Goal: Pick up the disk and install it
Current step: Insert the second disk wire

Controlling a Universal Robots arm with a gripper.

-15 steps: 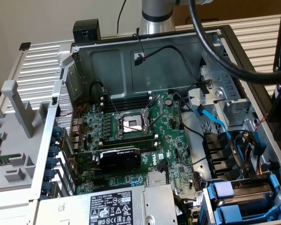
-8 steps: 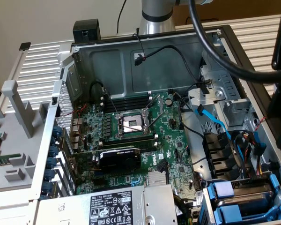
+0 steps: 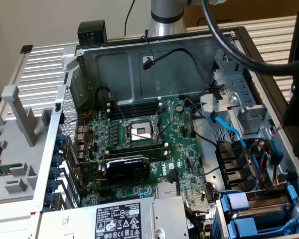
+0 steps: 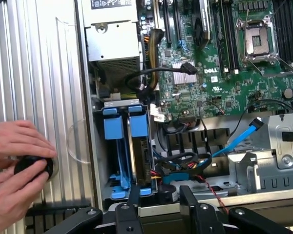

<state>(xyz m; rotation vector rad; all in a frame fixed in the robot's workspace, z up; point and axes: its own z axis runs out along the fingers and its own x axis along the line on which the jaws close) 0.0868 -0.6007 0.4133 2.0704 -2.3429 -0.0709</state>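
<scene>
Fingers [image 4: 135, 202] apparently parted, high up and off to the side of the seated disk [image 4: 139, 146].

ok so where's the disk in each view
Exterior view: the disk stands in the blue drive bay at the case's corner, on the exterior view's right, beside the power supply.
Wrist view: the disk sits upright in the bay, just beyond the gripper.
Shared landmark: the empty CPU socket.
</scene>
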